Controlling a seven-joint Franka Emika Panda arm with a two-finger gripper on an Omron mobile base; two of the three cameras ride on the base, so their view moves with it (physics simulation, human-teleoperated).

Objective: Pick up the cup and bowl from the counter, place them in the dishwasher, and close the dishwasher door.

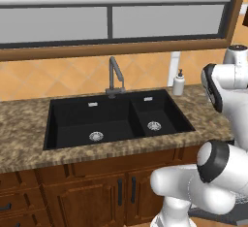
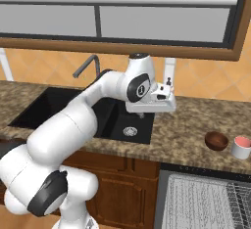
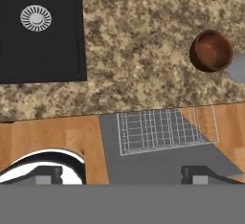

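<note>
Rising from the lower left of the right base view as a white, dark-jointed arm (image 2: 73, 120), bending at a raised elbow, reaching forward and right. Carrying the wrist level, pointing the two-finger gripper (image 2: 142, 114) straight down. Showing two small dark fingertips (image 3: 48, 174) set wide apart, holding nothing.

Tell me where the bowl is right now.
The bowl sits on the counter to the right of the sink, just left of the cup, above the open dishwasher rack. The hand view shows it too.
</note>
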